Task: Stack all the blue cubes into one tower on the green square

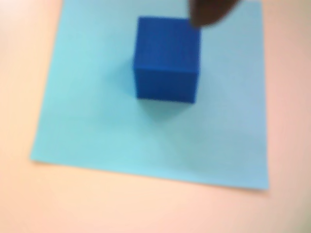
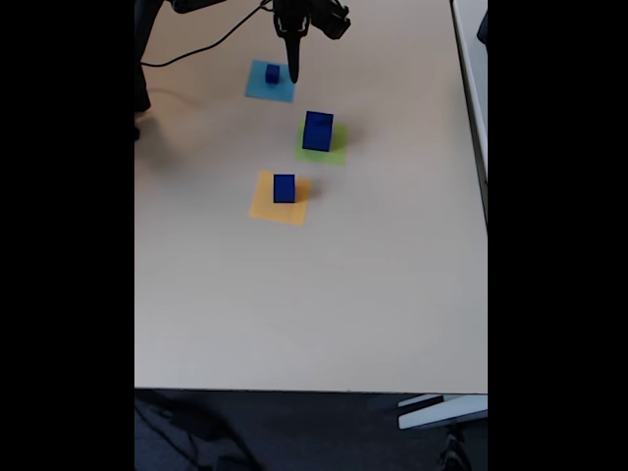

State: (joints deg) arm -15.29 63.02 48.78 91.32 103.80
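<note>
In the wrist view a small blue cube [image 1: 166,58] sits on a light-blue paper square [image 1: 97,121], and one dark fingertip [image 1: 210,12] pokes in from the top edge, just over the cube's far right corner. The fixed view shows my gripper [image 2: 292,71] pointing down at the far end of the table, just right of that cube [image 2: 272,73]. Its fingers are wide open and hold nothing. A larger blue cube [image 2: 317,130] stands on the green square [image 2: 337,152]. A mid-sized blue cube [image 2: 284,187] rests on an orange-yellow square [image 2: 263,206].
The three paper squares lie in a shallow triangle on the far half of the beige table [image 2: 314,294]. A black cable [image 2: 196,54] runs across the far left corner. The table's right edge [image 2: 485,196] borders a white surface.
</note>
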